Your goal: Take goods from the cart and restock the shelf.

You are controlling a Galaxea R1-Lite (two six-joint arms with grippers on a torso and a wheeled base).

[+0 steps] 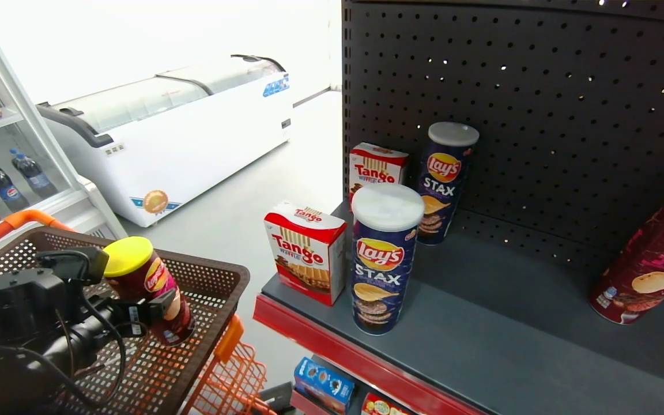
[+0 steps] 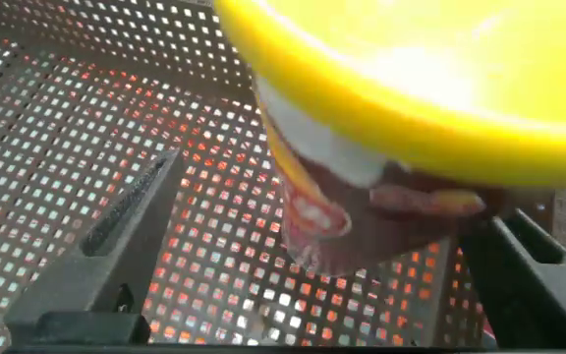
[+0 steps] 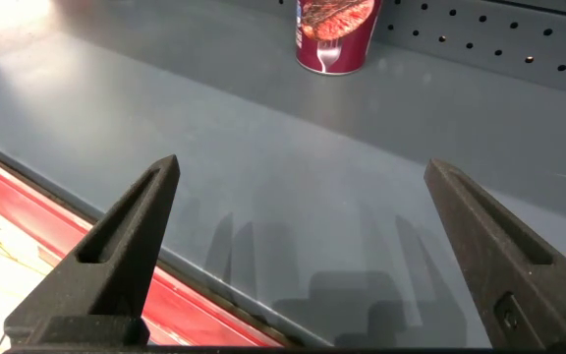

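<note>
A maroon chips can with a yellow lid (image 1: 147,285) stands in the brown mesh cart basket (image 1: 217,276). My left gripper (image 1: 156,311) is around its middle, open. In the left wrist view the can (image 2: 362,211) lies against one finger (image 2: 529,285), while a gap separates it from the other finger (image 2: 106,246). My right gripper (image 3: 303,256) hangs open with nothing in it, above the grey shelf board (image 3: 263,147) near its red front edge. A maroon can (image 3: 334,34) stands farther back on that board.
On the shelf (image 1: 482,334) stand two blue chips cans (image 1: 384,259) (image 1: 444,178), two red-and-white wafer boxes (image 1: 309,251) (image 1: 375,167) and a maroon can (image 1: 652,256) at the right. A pegboard back (image 1: 539,104) rises behind. A white chest freezer (image 1: 182,132) stands beyond the cart.
</note>
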